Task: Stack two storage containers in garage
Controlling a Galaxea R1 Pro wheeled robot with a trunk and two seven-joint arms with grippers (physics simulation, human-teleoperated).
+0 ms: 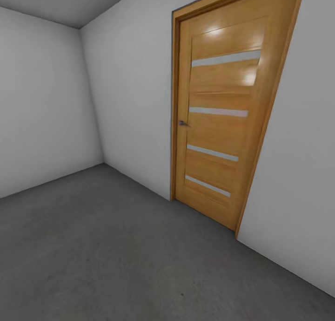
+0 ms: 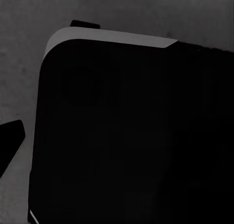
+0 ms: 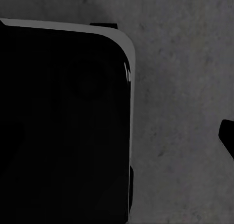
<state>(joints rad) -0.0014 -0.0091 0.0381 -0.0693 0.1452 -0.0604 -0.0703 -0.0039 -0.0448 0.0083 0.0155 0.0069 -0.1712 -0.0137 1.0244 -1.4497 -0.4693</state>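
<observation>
Underfoot, the floor (image 1: 93, 246) is dark grey mottled concrete, running to plain white walls (image 1: 42, 102) that meet in a corner. A closed wooden door (image 1: 223, 111) with four pale horizontal strips and a small handle (image 1: 184, 123) stands in the right-hand wall. Both wrist views look down on concrete past the robot's black, rounded base (image 2: 126, 136); whether either gripper is apart or together cannot be told.

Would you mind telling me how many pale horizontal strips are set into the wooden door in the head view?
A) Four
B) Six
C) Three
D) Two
A: the wooden door shows four pale horizontal strips, spaced down its face from near the top to near the bottom, with a small handle on its left edge.
</observation>
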